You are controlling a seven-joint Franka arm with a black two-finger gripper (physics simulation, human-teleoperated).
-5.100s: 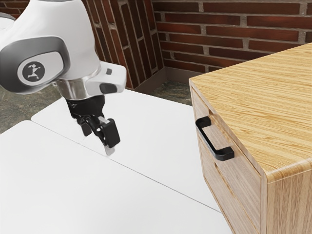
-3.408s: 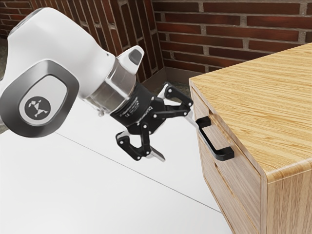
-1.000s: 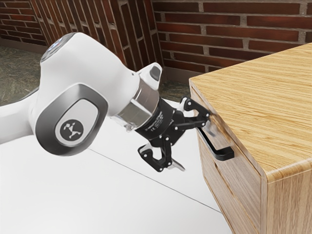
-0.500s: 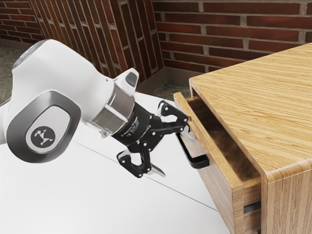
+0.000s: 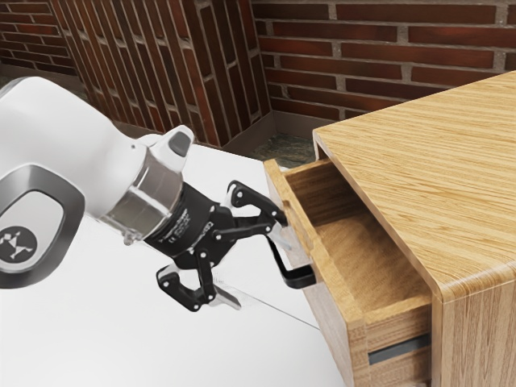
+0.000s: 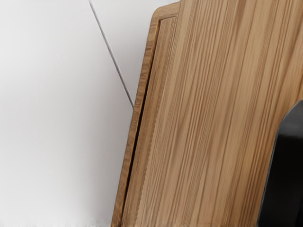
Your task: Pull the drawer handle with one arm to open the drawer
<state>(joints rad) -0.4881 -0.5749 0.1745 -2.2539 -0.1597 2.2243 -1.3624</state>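
The arm (image 5: 68, 173) is reaching in from the exterior view's left, its wrist (image 5: 153, 197) angling down toward the right. The gripper (image 5: 253, 268) is spreading its fingers (image 5: 258, 211) wide, one pointing up and right, the other hanging low.

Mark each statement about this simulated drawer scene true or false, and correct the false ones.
1. The drawer stands partly out of the wooden cabinet. True.
2. A red cup sits inside the drawer. False: the part of the inside in view is bare wood.
3. The end effector has its fingers spread wide, the upper one at the handle. True.
4. The handle is silver. False: it is black.
5. A brick wall stands behind the cabinet. True.
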